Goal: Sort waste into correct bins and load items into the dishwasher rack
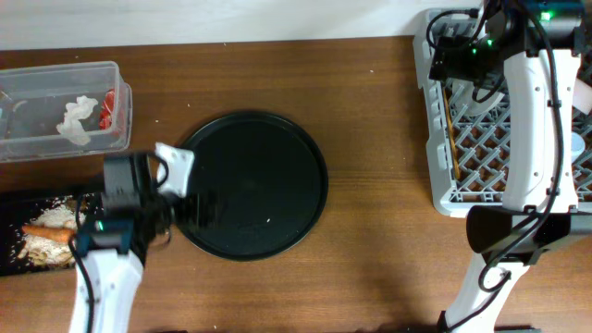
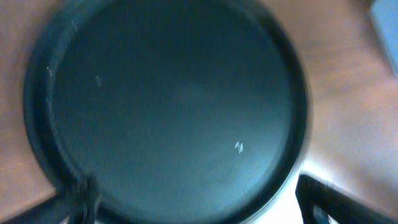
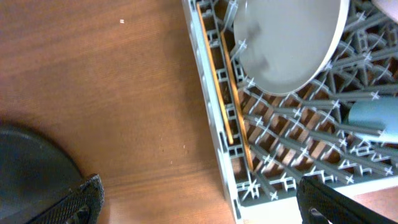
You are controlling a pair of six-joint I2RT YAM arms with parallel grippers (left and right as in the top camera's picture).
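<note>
Both arms have white, rounded shells with black joints. The left arm (image 1: 100, 282) carries a black wrist block (image 1: 125, 180) with a small green light (image 1: 100, 225). The right arm (image 1: 535, 102) shows green lights (image 1: 478, 46) too, and black cables (image 1: 558, 120) run along it. Its fingers (image 3: 84, 200) are black and rough-textured.

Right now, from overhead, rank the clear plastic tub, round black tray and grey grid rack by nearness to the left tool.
1. Round black tray, right at the left tool.
2. Clear plastic tub, top left.
3. Grey grid rack, far right.
</note>
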